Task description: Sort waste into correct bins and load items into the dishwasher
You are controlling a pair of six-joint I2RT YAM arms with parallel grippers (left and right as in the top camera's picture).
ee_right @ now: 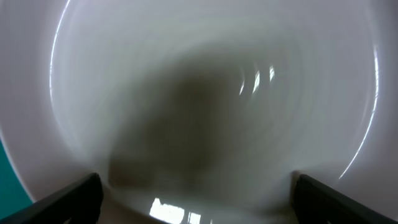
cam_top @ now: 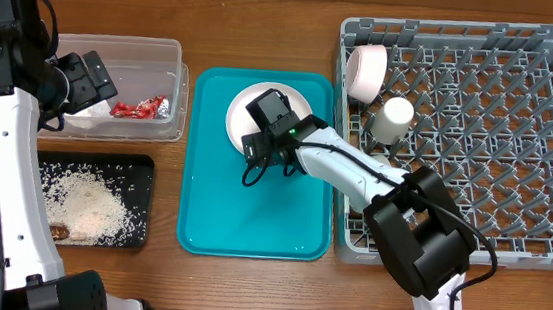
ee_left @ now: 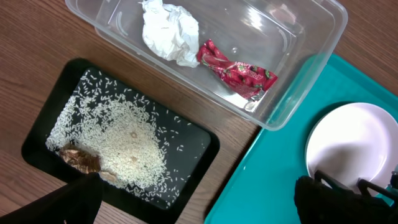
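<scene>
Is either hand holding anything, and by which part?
Nothing is held. Left hand hangs open over the clear tub; right hand is open above the white plate.

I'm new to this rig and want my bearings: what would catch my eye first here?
The bright teal tray sits mid-table, carrying a white plate with the open right gripper poised close over it. Left of it, a clear tub holds a red wrapper and crumpled napkin, and a black tray is strewn with rice.
</scene>
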